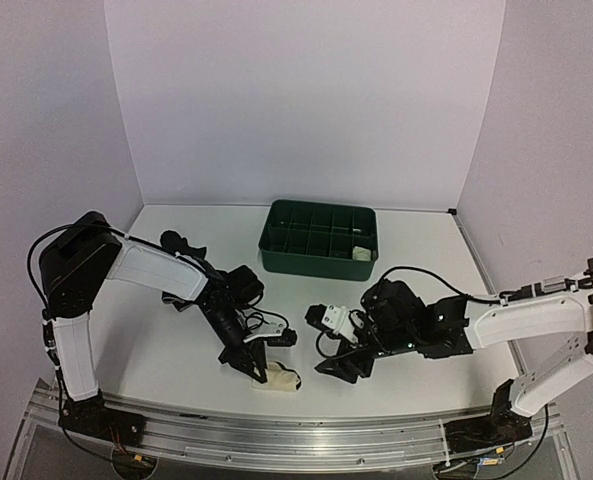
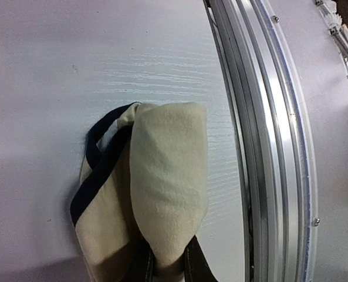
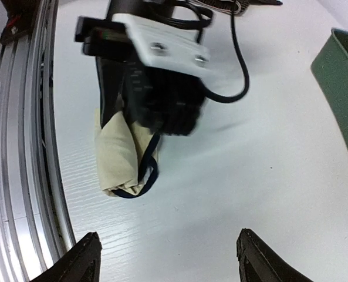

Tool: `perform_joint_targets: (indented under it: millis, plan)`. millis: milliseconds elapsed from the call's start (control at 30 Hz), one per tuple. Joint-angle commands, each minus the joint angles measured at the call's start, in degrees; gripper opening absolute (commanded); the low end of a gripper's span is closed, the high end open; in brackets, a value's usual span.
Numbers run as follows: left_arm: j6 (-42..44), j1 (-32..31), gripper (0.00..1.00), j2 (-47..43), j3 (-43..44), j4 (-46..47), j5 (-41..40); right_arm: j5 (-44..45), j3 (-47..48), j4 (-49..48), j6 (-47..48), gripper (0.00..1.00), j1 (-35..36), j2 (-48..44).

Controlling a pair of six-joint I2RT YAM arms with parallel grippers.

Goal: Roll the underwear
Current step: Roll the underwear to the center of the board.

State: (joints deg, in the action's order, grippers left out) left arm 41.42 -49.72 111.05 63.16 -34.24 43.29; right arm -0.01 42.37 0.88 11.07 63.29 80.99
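While my left gripper (image 1: 257,368) is pinching the black-edged roll (image 2: 168,176), my right gripper (image 3: 168,258) is hanging spread; black pair (image 1: 179,243) is lying unrolled.

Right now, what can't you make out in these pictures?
- Left gripper: its fingertips are buried in the cream underwear and cut off by the bottom edge, left wrist view.
- Underwear's upper end: covered by the left arm, right wrist view.
- Pale thing in the tray: too small to identify, top view.
- Black bundle beside the left arm: too small and dark to identify, top view.
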Motion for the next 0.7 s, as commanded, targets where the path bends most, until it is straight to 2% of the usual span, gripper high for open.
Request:
perform_joint_targets:
  millis: [0,100,200,300,567,667]
  plan:
    - [-2.0,1.2,0.0,5.4,1.5,-7.6,1.1,12.8,6.8,-1.0,11.4,0.75,8.9,6.0]
    - [-2.1,1.4,0.0,7.3,3.3,-9.4,2.7,13.1,12.0,-1.0,15.6,0.76,11.2,13.1]
    - [-2.9,1.6,0.0,8.5,4.2,-10.2,4.5,10.6,16.6,-1.0,16.7,0.77,11.9,19.6]
    - [-3.4,2.2,0.0,9.3,4.5,-10.8,5.8,12.1,20.0,1.0,16.4,0.77,12.1,24.7]
    - [-3.2,4.0,0.0,11.7,6.0,-13.1,7.4,12.7,20.5,1.6,16.8,0.75,12.0,30.7]
    - [-3.2,4.0,0.0,12.2,6.4,-13.4,7.5,12.8,21.4,2.1,15.4,0.68,12.0,32.3]
